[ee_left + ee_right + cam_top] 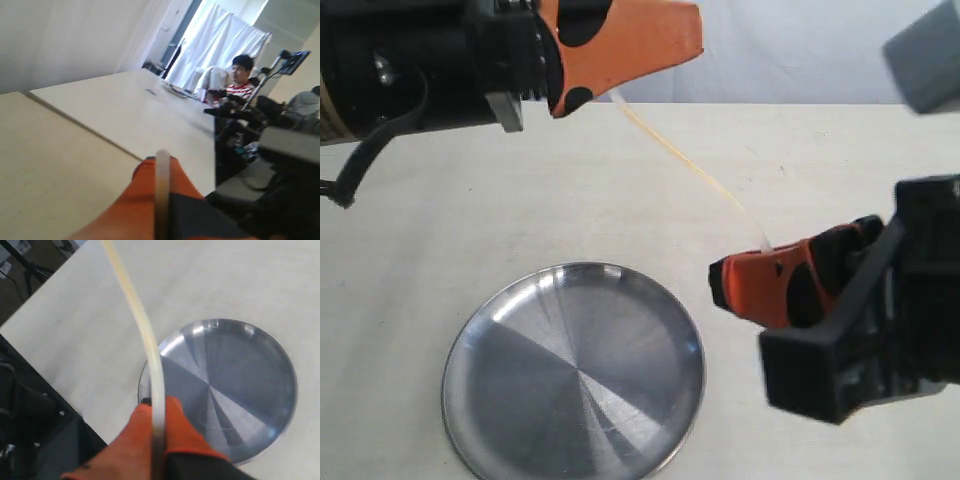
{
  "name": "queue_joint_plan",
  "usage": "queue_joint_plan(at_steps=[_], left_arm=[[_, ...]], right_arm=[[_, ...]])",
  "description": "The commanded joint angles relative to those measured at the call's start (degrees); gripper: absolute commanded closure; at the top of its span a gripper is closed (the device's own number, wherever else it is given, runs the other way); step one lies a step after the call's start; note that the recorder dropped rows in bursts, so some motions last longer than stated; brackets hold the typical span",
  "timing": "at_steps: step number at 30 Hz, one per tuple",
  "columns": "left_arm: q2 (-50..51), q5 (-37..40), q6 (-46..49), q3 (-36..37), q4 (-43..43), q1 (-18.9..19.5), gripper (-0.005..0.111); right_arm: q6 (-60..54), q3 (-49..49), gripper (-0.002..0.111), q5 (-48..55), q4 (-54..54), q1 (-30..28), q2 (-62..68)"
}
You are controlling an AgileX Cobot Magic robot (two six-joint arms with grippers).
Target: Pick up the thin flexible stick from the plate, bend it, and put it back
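- Exterior view first: finds the thin flexible stick off the plate, strung in the air between both grippers.
- Runs on a diagonal long axis, from the left gripper at upper left down to the right gripper at lower right, with only a gentle bow along the way.
- Hangs over bare table beyond the plate's far right rim, touching neither plate nor table.
- Left gripper: orange fingers pressed together on one end. Left wrist view confirms it, with the pale stick poking out between the pads.
- Right gripper: likewise clamped on the other end. Right wrist view shows the stick rising from between the fingers and curving away, with the plate just beyond the fingertips.
- Looks like the bending step, barely begun. Calls for bringing the two ends toward each other along that diagonal.
- Neither arm is nearer the stick, with one at each end. Right gripper sits closer to the plate, so probably better placed for the return.
- Could slip from a pinch or snap if bent too sharply.
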Motion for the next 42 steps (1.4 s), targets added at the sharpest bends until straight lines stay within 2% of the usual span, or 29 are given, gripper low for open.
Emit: queue_joint_plan(at_steps=[1,5,9,11,15,18,22,24,30,33,36,39,42], left_arm=[[0.05,3.72,1.1,0.17,9.97,-0.6,0.107],[0.05,-1.44,-2.1,0.17,12.9,-2.01,0.107],[0.05,-5.46,-1.01,-0.44,3.42,-6.25,0.107],[0.05,-4.55,2.59,-1.86,-0.13,-8.17,0.107],[0.05,3.08,6.52,-4.75,0.14,-10.69,0.107],[0.05,8.36,7.44,-4.9,6.52,-11.01,0.107],[0.05,14.13,-1.77,-3.45,24.55,-10.9,0.107],[0.05,15.16,-5.78,-2.32,27.66,-10.9,0.107],[0.05,11.21,-6.73,-0.62,27.51,-10.9,0.107],[0.05,6.36,-6.5,-0.79,21.64,-10.9,0.107],[0.05,2.63,-4.16,-2.6,16.17,-10.9,0.107],[0.05,2.69,-0.33,-5.73,12.33,-10.9,0.107],[0.05,5.14,1.26,-8.32,11.67,-10.9,0.107]], right_arm=[[-0.49,-2.55,0.108,-3.79,-4.78,-0.27,-4.8],[2.43,-2.8,0.109,0.88,-10.62,-0.27,-5.89],[2.68,-2.8,0.109,8.69,-6.76,-0.27,-2.59],[-1.8,-2.8,0.109,6.2,-0.88,-0.27,0.06],[-15.54,-2.8,0.109,-8.11,13.68,-0.27,4.71],[-20.39,-2.8,0.109,-13.66,17.77,-0.27,5.91],[-20.17,-3.06,0.109,-11.6,17.65,-0.27,3.44],[-20.17,-3.49,0.109,-10.35,17.55,-0.27,1.27],[-16.55,-3.98,0.109,-8.44,11.54,-0.27,-2.74],[-9.77,-3.98,0.109,-1.0,4.94,-0.27,-2.74],[-8.43,-3.98,0.109,6.42,2.68,-0.27,-1.49],[-8.43,-3.98,0.109,9.6,3.27,-0.27,0.74],[-8.57,-3.98,0.109,7.93,5.47,-0.27,3.82]])
